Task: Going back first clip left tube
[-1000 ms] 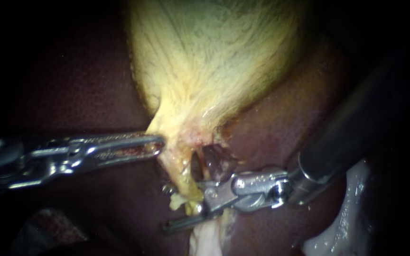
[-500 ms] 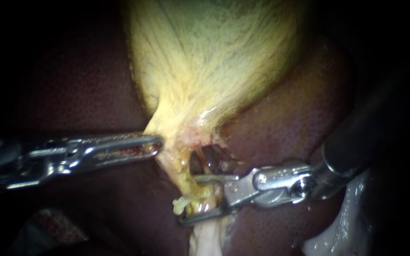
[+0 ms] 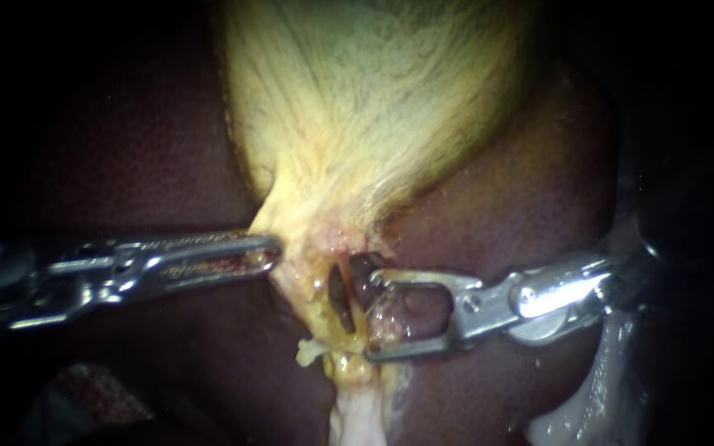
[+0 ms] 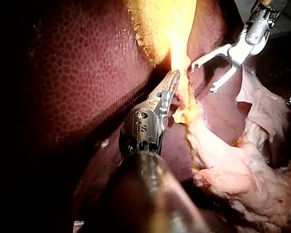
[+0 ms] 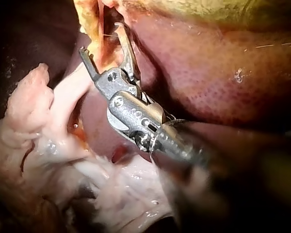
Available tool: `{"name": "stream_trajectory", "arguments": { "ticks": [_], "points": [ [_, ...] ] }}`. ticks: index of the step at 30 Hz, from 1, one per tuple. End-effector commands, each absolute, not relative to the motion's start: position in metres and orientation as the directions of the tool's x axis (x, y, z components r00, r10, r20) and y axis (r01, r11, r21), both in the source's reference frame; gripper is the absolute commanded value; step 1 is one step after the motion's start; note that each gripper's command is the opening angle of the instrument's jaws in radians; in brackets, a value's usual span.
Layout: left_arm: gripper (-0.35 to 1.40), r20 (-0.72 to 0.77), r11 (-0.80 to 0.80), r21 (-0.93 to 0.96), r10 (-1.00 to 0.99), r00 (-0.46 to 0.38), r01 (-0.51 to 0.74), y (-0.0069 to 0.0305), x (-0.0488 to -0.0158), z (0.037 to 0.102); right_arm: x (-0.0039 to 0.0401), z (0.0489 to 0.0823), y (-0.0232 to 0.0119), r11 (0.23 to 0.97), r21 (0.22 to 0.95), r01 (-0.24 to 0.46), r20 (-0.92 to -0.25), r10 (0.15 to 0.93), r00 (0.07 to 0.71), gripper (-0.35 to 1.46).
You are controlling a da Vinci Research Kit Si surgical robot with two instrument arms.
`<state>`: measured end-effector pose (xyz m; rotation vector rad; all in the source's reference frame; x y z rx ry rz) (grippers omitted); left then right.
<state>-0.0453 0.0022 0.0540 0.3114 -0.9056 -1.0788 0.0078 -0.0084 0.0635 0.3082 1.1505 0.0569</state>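
Observation:
The yellow gallbladder [image 3: 357,107] narrows to a neck just above the tubes. My left instrument [image 3: 268,253] has its jaws shut on the edge of that neck; the left wrist view shows the same hold, its jaws [image 4: 174,79] lying against the yellow strand. A yellow left tube [image 3: 317,301] runs down beside a dark slit [image 3: 340,299]. I cannot make out a clip on it. My right instrument [image 3: 372,316] stands open just right of the tubes, its jaws framing pinkish tissue without gripping. Its jaws [image 5: 101,38] are spread around yellow tissue in the right wrist view.
Dark red liver [image 3: 497,215] lies on both sides of the gallbladder. A pale white strand [image 3: 359,417] continues down from the tubes. Glistening pale fatty tissue [image 3: 597,388] sits at the lower right, under the right instrument's shaft.
My right instrument has drawn back to the right, off the yellow tube, and its jaws have spread wider. The left instrument and the tissue it holds have not moved.

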Motion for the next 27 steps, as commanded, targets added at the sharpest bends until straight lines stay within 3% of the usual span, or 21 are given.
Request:
{"name": "stream_trajectory", "arguments": {
  "ticks": [1,9,27],
  "points": [
    [-0.21,0.482,0.472,0.623,-0.86,0.169,0.624,0.0022,-0.0454,0.054,0.0076,0.0633,-0.0083,0.959,0.256,0.123,-0.892,0.185,0.412,0.6],
    [-0.21,0.482,0.472,0.623,-0.86,0.169,0.623,0.0022,-0.0453,0.0543,0.0059,0.0621,-0.0082,0.972,0.146,0.184,-0.918,0.064,0.392,0.6],
    [-0.16,0.491,0.484,0.617,-0.853,0.177,0.621,0.0023,-0.0453,0.0549,0.0028,0.0597,-0.006,0.97,0.113,0.214,-0.926,0.024,0.377,0.6]
  ]
}}
